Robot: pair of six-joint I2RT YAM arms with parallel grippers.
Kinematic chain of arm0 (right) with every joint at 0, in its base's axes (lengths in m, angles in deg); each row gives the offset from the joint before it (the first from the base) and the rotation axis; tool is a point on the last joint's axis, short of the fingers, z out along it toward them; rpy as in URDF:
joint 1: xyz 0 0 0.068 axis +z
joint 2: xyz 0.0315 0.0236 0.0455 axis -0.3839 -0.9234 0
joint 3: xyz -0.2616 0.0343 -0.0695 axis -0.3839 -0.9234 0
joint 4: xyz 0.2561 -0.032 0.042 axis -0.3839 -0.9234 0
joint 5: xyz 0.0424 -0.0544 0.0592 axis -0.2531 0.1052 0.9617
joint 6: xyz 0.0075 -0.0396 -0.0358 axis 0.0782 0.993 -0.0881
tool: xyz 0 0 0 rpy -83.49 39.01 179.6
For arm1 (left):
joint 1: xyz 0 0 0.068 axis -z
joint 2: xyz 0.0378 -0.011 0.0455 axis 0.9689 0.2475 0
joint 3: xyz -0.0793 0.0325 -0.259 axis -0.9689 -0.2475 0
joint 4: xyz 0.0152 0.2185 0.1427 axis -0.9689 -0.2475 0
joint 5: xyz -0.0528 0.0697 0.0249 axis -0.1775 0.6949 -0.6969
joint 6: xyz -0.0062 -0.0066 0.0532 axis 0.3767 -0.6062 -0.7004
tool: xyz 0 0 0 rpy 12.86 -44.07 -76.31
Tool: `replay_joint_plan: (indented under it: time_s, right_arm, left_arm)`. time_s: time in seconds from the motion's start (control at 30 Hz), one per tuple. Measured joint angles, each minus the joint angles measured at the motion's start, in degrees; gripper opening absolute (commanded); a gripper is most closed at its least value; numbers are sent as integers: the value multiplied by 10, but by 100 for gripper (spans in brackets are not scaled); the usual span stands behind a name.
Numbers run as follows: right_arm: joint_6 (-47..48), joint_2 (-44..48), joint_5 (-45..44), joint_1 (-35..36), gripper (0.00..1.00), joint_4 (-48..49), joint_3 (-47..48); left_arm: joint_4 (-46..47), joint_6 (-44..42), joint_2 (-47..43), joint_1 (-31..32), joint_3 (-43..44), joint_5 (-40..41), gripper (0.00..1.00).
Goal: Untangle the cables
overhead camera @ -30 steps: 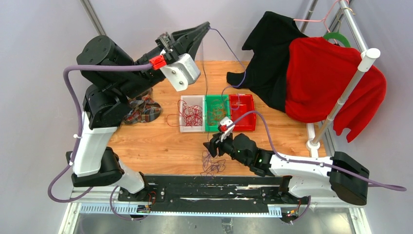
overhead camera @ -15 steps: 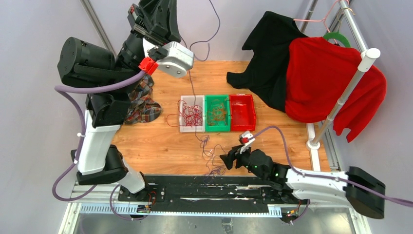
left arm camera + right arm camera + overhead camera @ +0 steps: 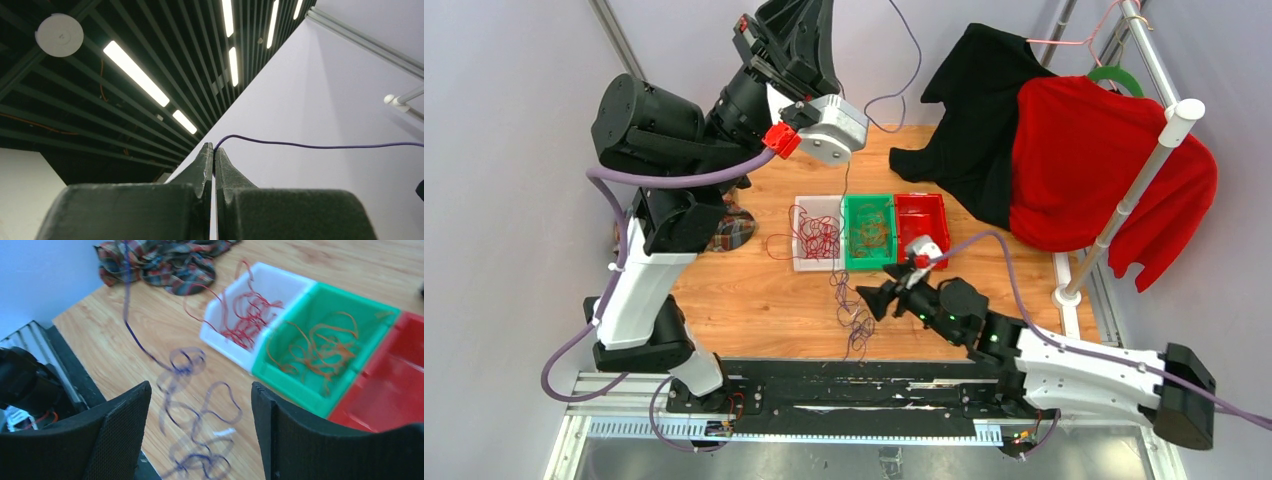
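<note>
As the left gripper point(image 3: 214, 148), jaws pinched on the purple cable point(image 3: 310, 146), climbs, the right gripper point(image 3: 200, 390) widens its empty jaws, likely freeing the tangle point(image 3: 852, 312).

Motion-blurred purple cable point(image 3: 140, 342) tangle, plaid cloth point(image 3: 734, 228) half hidden behind left arm point(image 3: 652, 290)

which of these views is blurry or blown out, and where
Right wrist: the purple cable is smeared by motion, the green bin soft. Left wrist: the ceiling lights blow out, the left gripper sits dark, the cable crisp. Top external: evenly lit, sharp.
</note>
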State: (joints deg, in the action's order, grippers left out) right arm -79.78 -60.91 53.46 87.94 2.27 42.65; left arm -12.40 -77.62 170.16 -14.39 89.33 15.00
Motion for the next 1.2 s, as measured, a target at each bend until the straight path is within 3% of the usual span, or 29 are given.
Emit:
replay_joint_plan:
  time_s: [0.13, 0.27, 0.3, 0.43, 0.77, 1.0, 1.2]
  right_arm:
    - [9, -128, 51, 3, 73, 43, 75]
    - [9, -242, 62, 3, 74, 63, 91]
    - [8, -264, 59, 3, 71, 63, 91]
    - [-2, -314, 28, 3, 44, 74, 74]
    - [-116, -285, -86, 17, 3, 97, -89]
    - [-251, -219, -171, 38, 1, -2, -113]
    - [-365, -113, -243, 34, 1, -149, -128]
  left_arm:
    - [-3, -7, 0, 4, 10, 0, 1]
    - [-4, -16, -1, 4, 14, 1, 1]
    - [-4, -19, -1, 4, 14, 1, 1]
    - [-5, -34, -1, 4, 21, 0, 1]
    - [46, -126, 2, 4, 74, -3, 1]
    - [97, -207, -18, 4, 89, -19, 1]
    - [91, -246, -84, 4, 65, 3, 1]
